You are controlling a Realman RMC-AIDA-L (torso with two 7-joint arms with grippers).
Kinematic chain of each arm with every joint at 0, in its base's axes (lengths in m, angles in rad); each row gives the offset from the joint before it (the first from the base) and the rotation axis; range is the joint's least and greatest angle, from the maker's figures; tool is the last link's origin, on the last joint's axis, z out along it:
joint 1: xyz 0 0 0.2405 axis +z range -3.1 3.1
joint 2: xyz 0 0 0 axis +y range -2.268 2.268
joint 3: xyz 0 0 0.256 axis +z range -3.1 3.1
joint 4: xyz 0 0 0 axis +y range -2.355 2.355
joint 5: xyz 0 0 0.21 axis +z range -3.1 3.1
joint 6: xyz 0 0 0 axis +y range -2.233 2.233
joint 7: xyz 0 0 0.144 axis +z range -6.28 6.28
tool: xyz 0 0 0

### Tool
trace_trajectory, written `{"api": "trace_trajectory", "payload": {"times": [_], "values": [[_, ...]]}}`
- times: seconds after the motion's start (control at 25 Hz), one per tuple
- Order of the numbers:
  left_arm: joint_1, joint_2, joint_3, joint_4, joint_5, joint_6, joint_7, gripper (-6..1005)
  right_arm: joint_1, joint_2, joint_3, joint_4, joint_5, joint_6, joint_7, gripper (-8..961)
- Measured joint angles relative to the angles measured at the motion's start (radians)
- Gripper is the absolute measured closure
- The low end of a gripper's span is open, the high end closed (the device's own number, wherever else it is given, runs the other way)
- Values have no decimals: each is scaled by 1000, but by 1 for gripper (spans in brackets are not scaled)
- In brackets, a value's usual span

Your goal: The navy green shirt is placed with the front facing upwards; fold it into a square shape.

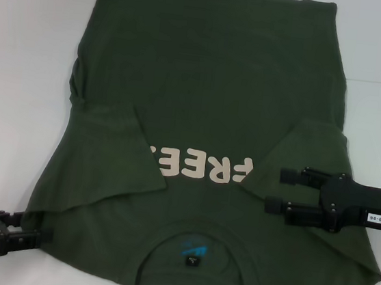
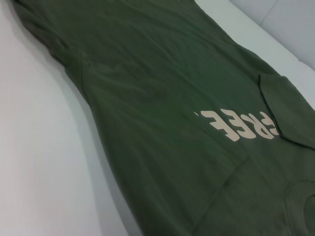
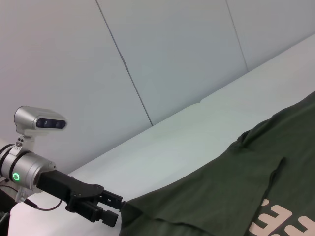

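1. Head view: navy green shirt (image 1: 209, 103) spread front up over the white table (image 1: 23, 41), filling most of the frame; collar and blue neck label at bottom centre, hem along the top edge, so long axis runs bottom to top, neck end nearest the robot; cream lettering reads upside down at centre; both short sleeves already folded inward over the chest, partly covering the print; right gripper (image 1: 276, 189) at right of centre, hovering over the folded right sleeve, fingers spread wide and holding nothing; left gripper (image 1: 37, 230) at lower left, at the shirt's shoulder edge, fingers still nearly wide open at the cloth there, just starting to close.

2. Left wrist view: shirt running diagonally from upper left to lower right across the table; lettering at right of centre; own fingers not shown.

3. Right wrist view: left gripper at lower left, tips meeting the dark edge of the shirt; cloth spreading to lower right, small wrinkles near the sleeve.

4. Handling, as a judgement: light, soft, limp cotton; likely to sag, crease and drag rather than hold shape; best taken at both shoulder corners near the collar, pinched through the layers, then carried toward the hem along the long axis.
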Motion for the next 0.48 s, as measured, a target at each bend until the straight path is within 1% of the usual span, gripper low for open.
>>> {"api": "trace_trajectory", "payload": {"times": [0.24, 0.48], "values": [[-3, 0, 0, 1, 0, 1, -1, 277, 0, 0, 1, 0, 0, -2, 0, 40], [-24, 1, 0, 3, 11, -20, -40, 318, 0, 0, 2, 0, 0, -3, 0, 39]]}}
